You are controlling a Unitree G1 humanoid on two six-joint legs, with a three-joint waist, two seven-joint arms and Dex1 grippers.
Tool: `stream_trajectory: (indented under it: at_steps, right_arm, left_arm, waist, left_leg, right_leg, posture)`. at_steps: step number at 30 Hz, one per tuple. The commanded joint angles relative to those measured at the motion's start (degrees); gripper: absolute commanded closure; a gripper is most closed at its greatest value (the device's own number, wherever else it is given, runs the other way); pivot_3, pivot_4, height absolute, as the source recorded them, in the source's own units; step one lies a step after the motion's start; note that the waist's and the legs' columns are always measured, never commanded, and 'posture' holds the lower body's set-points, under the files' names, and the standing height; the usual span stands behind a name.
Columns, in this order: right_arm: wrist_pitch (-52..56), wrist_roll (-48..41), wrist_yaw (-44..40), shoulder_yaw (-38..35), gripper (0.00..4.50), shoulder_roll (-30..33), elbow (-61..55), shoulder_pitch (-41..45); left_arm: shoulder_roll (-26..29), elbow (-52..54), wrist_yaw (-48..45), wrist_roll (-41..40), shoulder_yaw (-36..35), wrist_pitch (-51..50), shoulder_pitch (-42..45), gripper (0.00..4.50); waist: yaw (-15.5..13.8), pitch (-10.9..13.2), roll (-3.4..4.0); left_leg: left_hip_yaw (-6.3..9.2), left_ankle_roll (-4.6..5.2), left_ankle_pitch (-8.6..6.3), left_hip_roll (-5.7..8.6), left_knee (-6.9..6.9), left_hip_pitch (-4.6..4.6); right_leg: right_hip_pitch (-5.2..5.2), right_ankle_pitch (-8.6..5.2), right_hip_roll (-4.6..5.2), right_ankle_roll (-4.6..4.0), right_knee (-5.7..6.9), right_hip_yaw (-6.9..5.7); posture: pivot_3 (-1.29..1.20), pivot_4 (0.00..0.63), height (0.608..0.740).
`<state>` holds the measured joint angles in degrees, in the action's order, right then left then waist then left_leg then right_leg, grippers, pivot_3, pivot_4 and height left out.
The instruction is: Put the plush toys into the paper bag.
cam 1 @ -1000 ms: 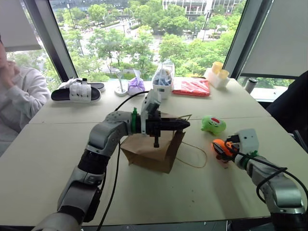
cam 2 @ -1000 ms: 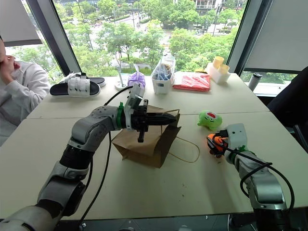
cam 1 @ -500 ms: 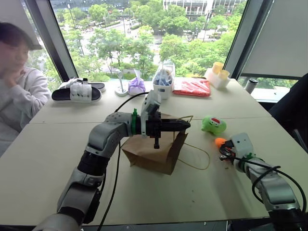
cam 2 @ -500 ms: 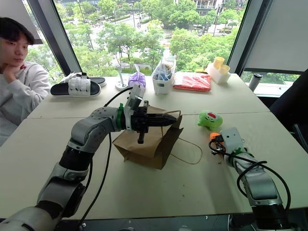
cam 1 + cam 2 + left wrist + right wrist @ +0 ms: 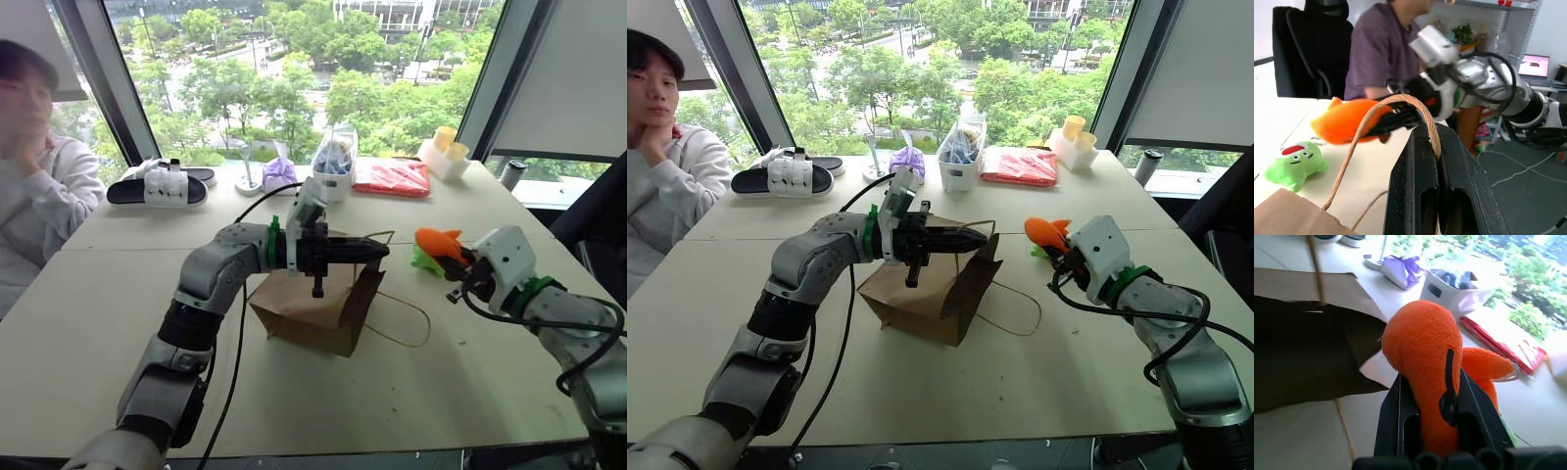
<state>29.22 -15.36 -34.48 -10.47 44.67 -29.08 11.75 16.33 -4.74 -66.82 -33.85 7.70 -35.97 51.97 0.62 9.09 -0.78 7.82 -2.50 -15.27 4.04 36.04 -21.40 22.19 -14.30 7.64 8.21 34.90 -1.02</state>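
step: carry orange plush toy (image 5: 437, 241) to paper bag (image 5: 315, 304) | right pincer (image 5: 462, 266) grasps the toy | left pincer (image 5: 376, 255) clenched on bag handle (image 5: 1393, 110), holds mouth open | advice: I release only above the opening

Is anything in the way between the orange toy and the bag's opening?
Nothing visible. The right gripper holds the orange toy in the air beside the paper bag, and the left gripper lifts a handle, keeping the mouth open toward it.
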Motion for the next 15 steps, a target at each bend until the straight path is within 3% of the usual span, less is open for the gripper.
stream_trajectory:
  at_steps: [1, 9, 15]
  right_arm:
    - [-2.5, 1.4, -3.8, 3.6, 4.49, 2.6, -3.5, -0.3]
    - [-6.0, 7.1, -4.3, 15.1, 4.49, -1.6, 1.1, 5.1]
    - [-17.1, 18.2, -7.7, 25.6, 4.49, -0.9, 9.7, 12.5]
  left_arm:
    - [0.3, -0.8, -1.1, -1.1, -1.7, 0.4, 2.7, 4.5]
    - [0.4, -3.7, -2.6, -0.4, -1.4, 2.5, 4.7, 4.5]
    - [-0.5, -2.2, -2.2, -1.5, -1.3, 1.5, 4.1, 4.5]
  waist:
    - [0.0, 0.0, -0.01]
    - [0.1, 0.0, -0.03]
    - [0.1, 0.0, -0.03]
  left_leg:
    - [0.0, 0.0, 0.0, 0.0, 0.0, 0.0]
    - [0.0, -0.01, 0.0, 0.0, -0.02, -0.01]
    - [-0.01, -0.05, 0.03, 0.0, -0.01, 0.0]
  right_leg:
    - [0.0, 0.0, 0.0, 0.0, -0.01, 0.0]
    - [0.06, 0.0, 0.0, 0.0, 0.01, 0.04]
    - [0.07, 0.0, -0.01, 0.0, 0.01, 0.05]
  posture:
    - [0.0, 0.15, 0.74]
    - [0.0, 0.15, 0.74]
    - [0.0, 0.15, 0.74]
